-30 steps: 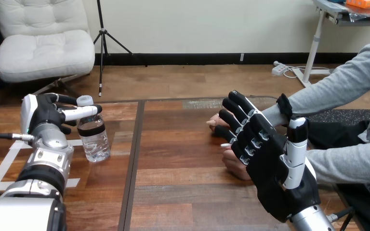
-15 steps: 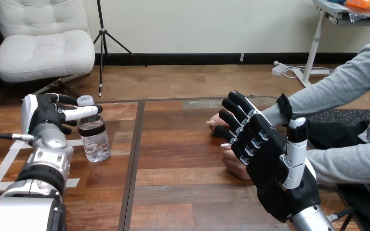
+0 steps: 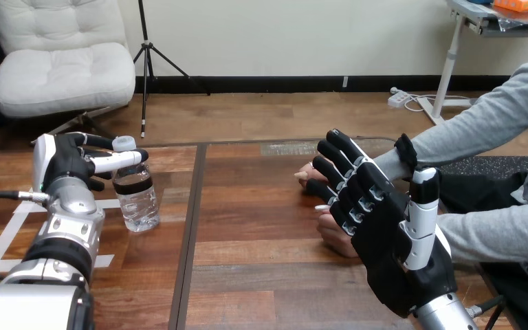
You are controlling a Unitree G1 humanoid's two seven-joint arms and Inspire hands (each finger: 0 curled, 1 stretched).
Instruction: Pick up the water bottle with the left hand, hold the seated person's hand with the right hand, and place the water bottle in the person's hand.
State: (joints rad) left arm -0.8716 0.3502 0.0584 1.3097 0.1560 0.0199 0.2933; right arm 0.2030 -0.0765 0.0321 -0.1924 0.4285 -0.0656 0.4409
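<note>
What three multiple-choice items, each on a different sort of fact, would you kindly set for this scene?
1. Where does the bottle stand?
A. In the person's hand
B. On the table's left part
C. At the table's far right edge
2. What colour is the bottle's cap?
A. Red
B. Blue
C. White
3. How are the right hand's fingers?
A. Straight, holding nothing
B. Curled round the bottle
C. Curled round a wrist
Key: 1 B, it stands upright there with the left hand round its neck; 2 C, the cap on top is white; 3 A, the fingers are straight and spread in front of the person's hands.
</note>
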